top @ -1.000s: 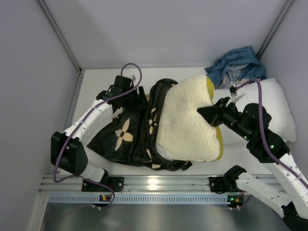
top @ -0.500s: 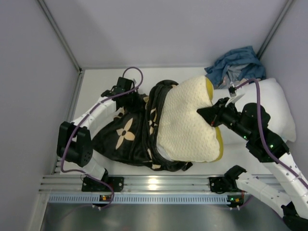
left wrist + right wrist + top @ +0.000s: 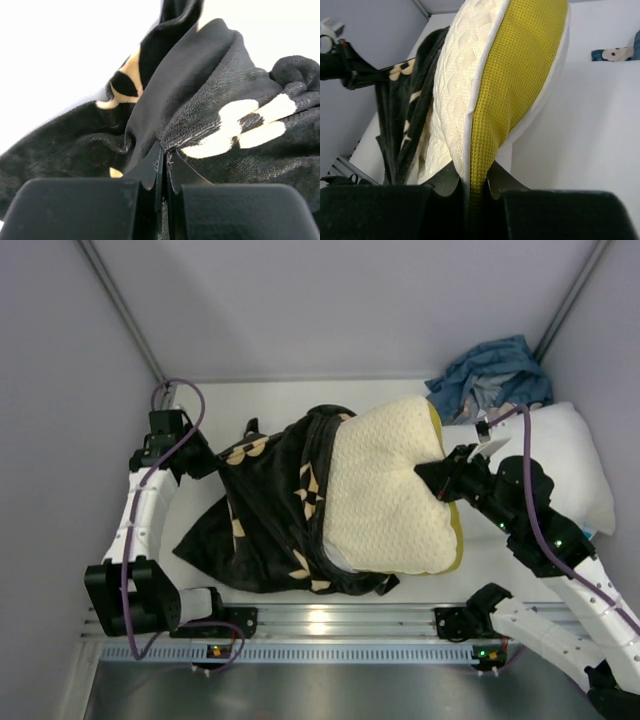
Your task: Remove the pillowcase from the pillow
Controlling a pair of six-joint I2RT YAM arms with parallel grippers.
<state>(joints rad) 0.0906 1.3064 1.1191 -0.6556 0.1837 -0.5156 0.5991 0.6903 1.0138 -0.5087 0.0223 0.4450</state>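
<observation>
The black pillowcase (image 3: 265, 515) with tan flower shapes still wraps the left end of the cream quilted pillow (image 3: 385, 490). My left gripper (image 3: 212, 462) is shut on a fold of the pillowcase (image 3: 200, 100) at its far left corner, and the fabric stretches taut from the pillow toward it. At the pillow's right edge, my right gripper (image 3: 432, 478) is shut on the pillow's olive-yellow trim (image 3: 512, 80), which runs down between the jaws. The pillow's right two thirds lie bare.
A plain white pillow (image 3: 575, 465) lies under my right arm at the right wall. A blue cloth bundle (image 3: 490, 375) sits in the back right corner. Grey walls close in on the left, back and right. An aluminium rail (image 3: 320, 625) runs along the near edge.
My left gripper shut on the pillowcase and pulled it left, toward the left wall. The fabric slid a little further off the pillow. The right gripper held still.
</observation>
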